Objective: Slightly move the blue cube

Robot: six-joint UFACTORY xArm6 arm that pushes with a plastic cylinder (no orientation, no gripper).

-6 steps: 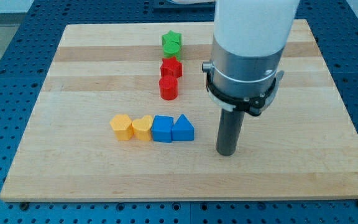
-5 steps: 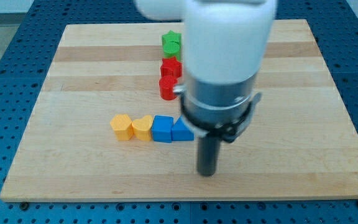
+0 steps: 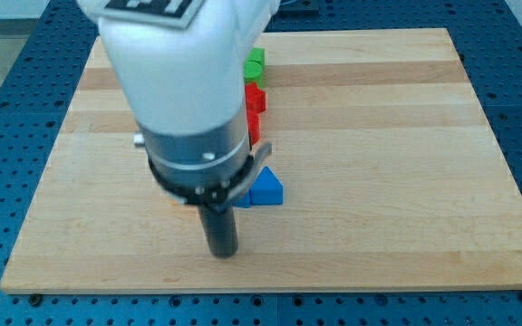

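We see no readable writing. My tip (image 3: 222,253) rests below the blue triangular block (image 3: 265,188); our arm hides the blue cube. We carry no claw, only a rod

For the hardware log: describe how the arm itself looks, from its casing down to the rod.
The arm has a wide white casing carrying a black-and-white patterned marker at the view's top. Below comes a silver-grey metal cylinder ringed by a black clamp collar with a small bolt. A straight dark rod ends at my tip. No cables show.
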